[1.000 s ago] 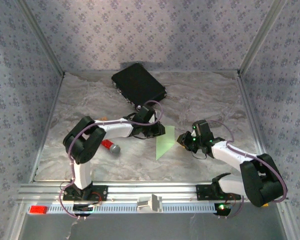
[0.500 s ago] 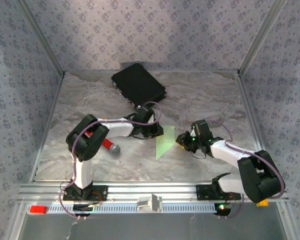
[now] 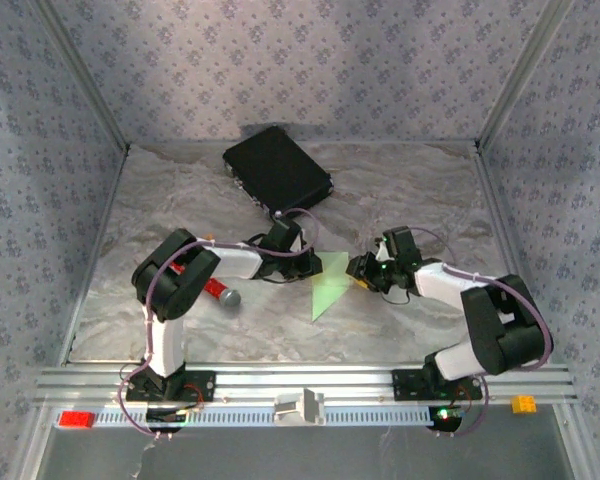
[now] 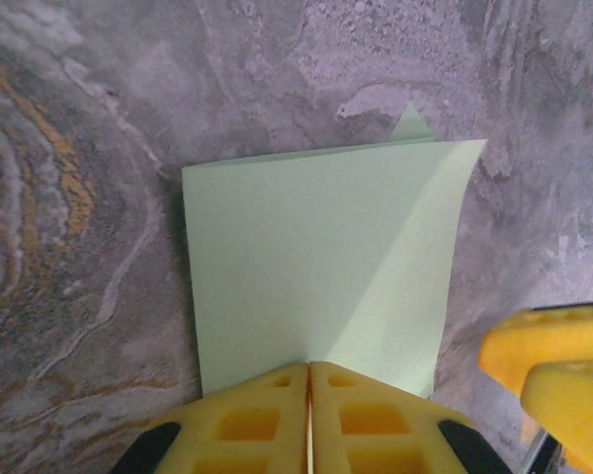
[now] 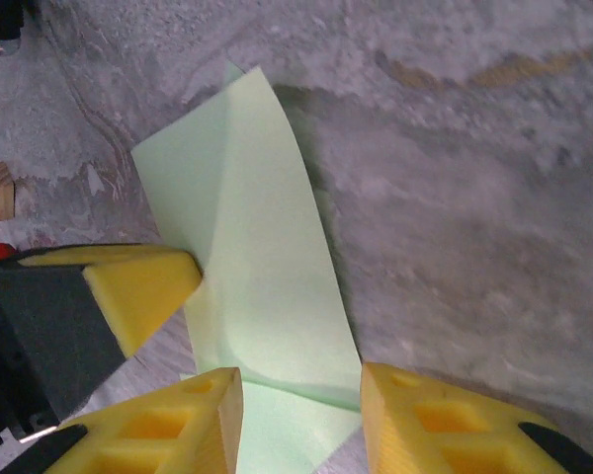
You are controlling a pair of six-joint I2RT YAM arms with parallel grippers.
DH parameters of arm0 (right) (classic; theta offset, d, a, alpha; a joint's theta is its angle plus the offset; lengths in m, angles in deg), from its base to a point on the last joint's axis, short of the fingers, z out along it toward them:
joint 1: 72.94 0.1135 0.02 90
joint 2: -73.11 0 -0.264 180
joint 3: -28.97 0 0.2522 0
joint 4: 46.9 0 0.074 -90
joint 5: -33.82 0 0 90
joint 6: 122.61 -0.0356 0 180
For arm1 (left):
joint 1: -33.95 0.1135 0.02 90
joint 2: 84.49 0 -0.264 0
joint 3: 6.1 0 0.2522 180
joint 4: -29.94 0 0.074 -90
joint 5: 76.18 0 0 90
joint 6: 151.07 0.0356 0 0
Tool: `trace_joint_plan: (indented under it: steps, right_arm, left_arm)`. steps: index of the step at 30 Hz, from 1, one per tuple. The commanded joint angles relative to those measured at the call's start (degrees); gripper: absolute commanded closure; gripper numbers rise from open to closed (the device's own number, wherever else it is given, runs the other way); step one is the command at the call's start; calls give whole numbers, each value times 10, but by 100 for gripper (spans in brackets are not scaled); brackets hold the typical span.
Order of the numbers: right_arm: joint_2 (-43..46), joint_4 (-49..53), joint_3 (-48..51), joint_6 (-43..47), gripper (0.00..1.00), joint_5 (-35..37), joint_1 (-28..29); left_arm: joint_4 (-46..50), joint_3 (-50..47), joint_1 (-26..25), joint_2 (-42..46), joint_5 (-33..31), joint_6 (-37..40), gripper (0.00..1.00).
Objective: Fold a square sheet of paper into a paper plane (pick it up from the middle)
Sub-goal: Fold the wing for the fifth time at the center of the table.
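The square sheet of paper (image 3: 328,286) is light green and partly folded into a four-sided shape, lying mid-table between the two grippers. From the left wrist it is a creased green sheet (image 4: 316,252). My left gripper (image 3: 307,264) is shut, and its yellow fingertips meet on the sheet's near edge (image 4: 308,367) with a pale sliver between them. My right gripper (image 3: 361,270) is open; its fingers (image 5: 178,425) stand either side of a raised, curling flap of the paper (image 5: 267,267). The left gripper's finger (image 5: 143,286) touches that flap's left edge.
A black rectangular case (image 3: 277,168) lies at the back of the table. A red-handled tool with a grey head (image 3: 221,293) rests beside the left arm. The marbled tabletop (image 3: 410,200) is walled on three sides. A small white piece (image 3: 300,407) sits on the front rail.
The right arm has drawn in and its gripper has shifted slightly up and left, closer to the paper's right corner. The left gripper has crept a little left. The paper has stayed put.
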Motion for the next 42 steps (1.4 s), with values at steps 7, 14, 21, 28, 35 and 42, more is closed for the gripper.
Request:
trace_joint_plan:
  steps: [7, 14, 21, 28, 35, 42]
  right_arm:
    - [-85, 65, -101, 100, 62, 0, -12]
    - [-138, 71, -150, 131, 61, -11, -27]
    - [-165, 67, -165, 145, 61, -43, -36]
    - [-182, 58, -162, 149, 63, -83, -32]
    - [-163, 46, -131, 151, 66, -92, -25]
    - [-152, 24, -111, 155, 65, -108, -34]
  left_arm:
    - [36, -32, -5, -11, -7, 0, 91]
    - [33, -35, -5, -11, -8, 0, 91]
    - [33, -35, -4, -11, -7, 0, 91]
    - [33, -35, -2, -9, -8, 0, 91]
    - [31, -36, -3, -6, -8, -1, 91]
    - [31, -37, -3, -2, -7, 0, 91]
